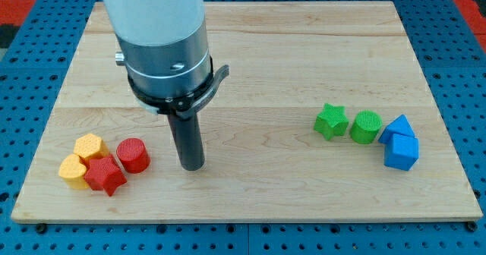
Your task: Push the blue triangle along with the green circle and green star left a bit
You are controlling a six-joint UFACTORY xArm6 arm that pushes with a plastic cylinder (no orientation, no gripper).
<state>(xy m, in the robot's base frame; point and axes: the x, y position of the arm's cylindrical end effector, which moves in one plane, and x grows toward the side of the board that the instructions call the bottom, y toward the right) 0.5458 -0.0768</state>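
Note:
The blue triangle [397,127] sits at the view's right, touching the green circle [366,127] on its left. The green star [331,121] lies just left of the circle. A blue cube [401,152] sits right below the triangle. My tip [194,165] rests on the board in the left half, far to the left of the green star and a little right of the red circle.
A cluster at the view's bottom left holds a yellow hexagon [88,146], a yellow heart [73,171], a red star [105,175] and a red circle [134,155]. The wooden board [266,50] ends close below and to the right of the blue blocks.

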